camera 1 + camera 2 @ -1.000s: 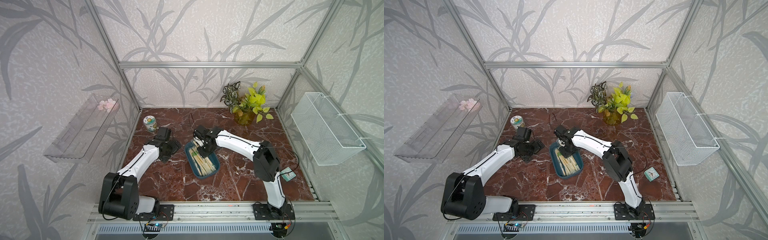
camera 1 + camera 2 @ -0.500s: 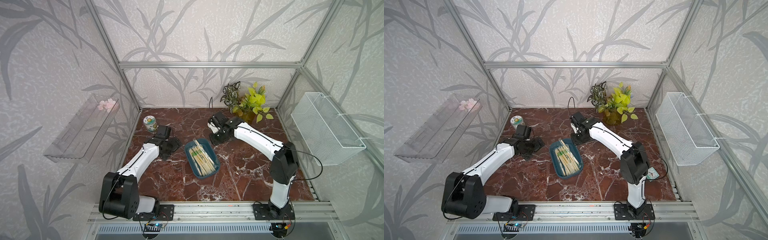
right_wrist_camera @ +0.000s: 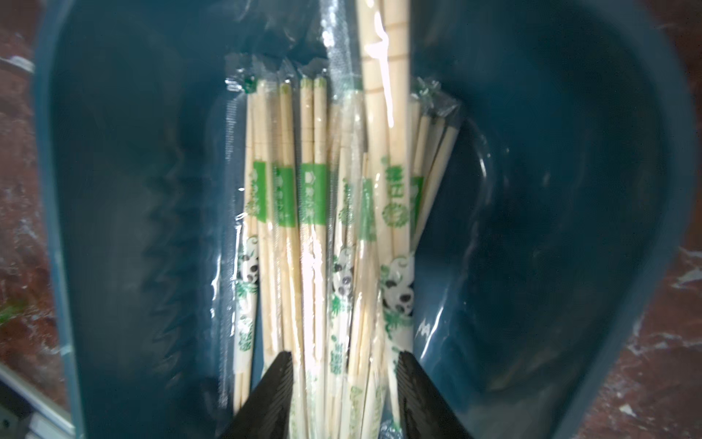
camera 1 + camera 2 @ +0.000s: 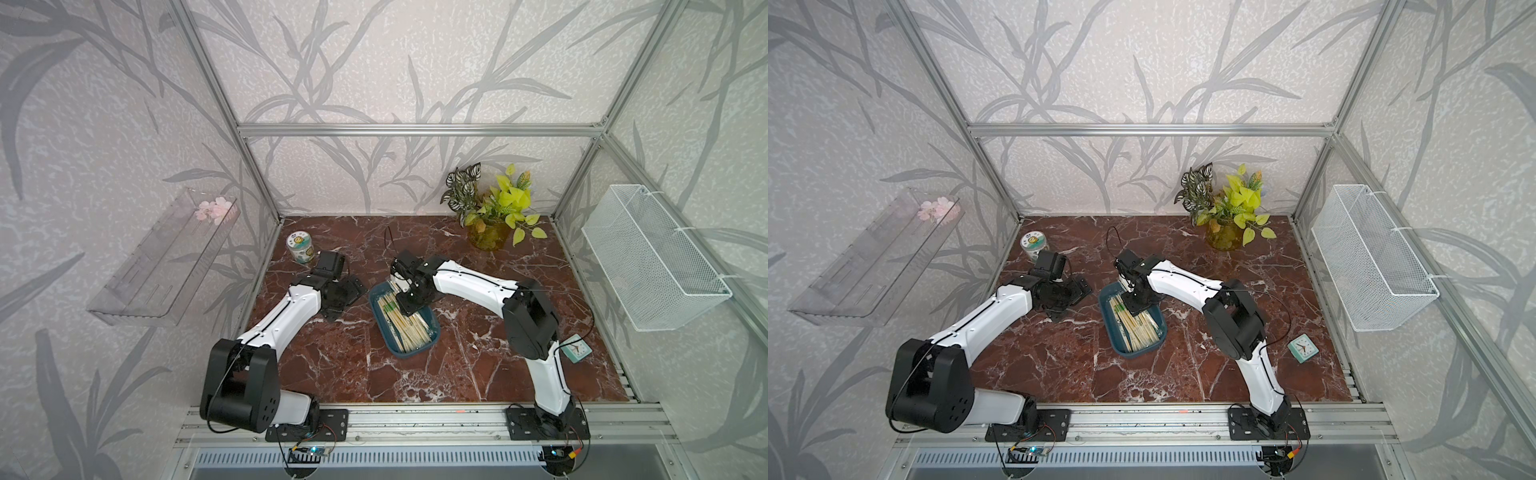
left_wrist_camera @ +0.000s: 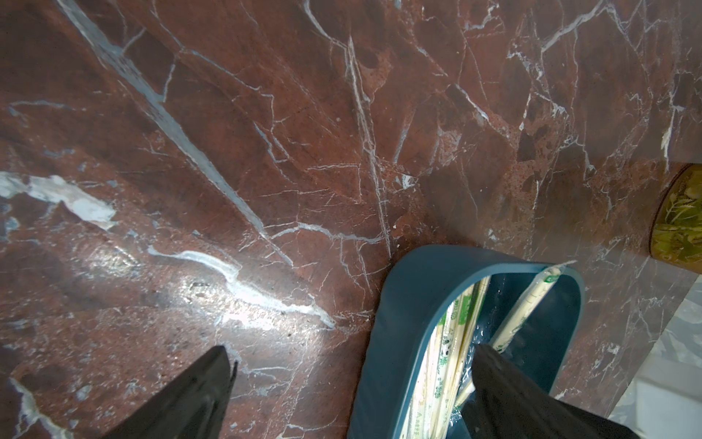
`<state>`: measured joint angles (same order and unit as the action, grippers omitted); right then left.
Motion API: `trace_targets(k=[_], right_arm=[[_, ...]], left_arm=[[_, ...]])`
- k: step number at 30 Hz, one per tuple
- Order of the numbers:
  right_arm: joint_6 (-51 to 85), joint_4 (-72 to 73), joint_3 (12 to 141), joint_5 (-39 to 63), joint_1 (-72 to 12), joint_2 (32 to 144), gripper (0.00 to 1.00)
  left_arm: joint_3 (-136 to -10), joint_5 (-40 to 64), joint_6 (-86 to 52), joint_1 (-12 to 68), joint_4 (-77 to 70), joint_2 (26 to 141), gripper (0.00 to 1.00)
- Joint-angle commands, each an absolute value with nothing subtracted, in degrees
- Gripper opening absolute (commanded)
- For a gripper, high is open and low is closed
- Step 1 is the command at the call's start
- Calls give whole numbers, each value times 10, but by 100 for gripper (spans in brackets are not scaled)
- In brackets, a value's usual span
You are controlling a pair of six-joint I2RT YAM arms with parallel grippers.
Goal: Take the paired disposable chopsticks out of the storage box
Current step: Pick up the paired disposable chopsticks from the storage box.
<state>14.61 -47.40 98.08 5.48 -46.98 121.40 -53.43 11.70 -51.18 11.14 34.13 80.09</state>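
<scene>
One storage box (image 3: 114, 190), maybe ten chopstick pairs (image 3: 311, 190); left gripper (image 5: 351, 349), right gripper (image 3: 343, 355) parted, empty.

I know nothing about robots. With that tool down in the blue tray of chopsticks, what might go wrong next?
1. The right tool stands open astride several wrapped chopsticks; closing may grab a bunch, or the glossy wrappers may slip free.
2. A leaning pair rests on the storage box rim and could snag or get flicked out.
3. The left tool hangs open by that rim; it might nudge the box.
</scene>
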Motion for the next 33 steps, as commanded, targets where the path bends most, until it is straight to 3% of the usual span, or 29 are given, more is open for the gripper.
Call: trace_targets(k=[1,11,20,33], right_arm=[[128,-463,1010,9,-468,1225,47],[119,-476,1079,1,-468,1296,46],[123,-475,1074,8,-468,1278,15],[147,-474,1065,10,-464,1174,6]], left_arm=[[-541,117,-513,113,355,804,99],[-539,120,-509,112,359,806,99],[-541,128,-508,112,352,809,99],[-555,132,-499,113,351,809,99]])
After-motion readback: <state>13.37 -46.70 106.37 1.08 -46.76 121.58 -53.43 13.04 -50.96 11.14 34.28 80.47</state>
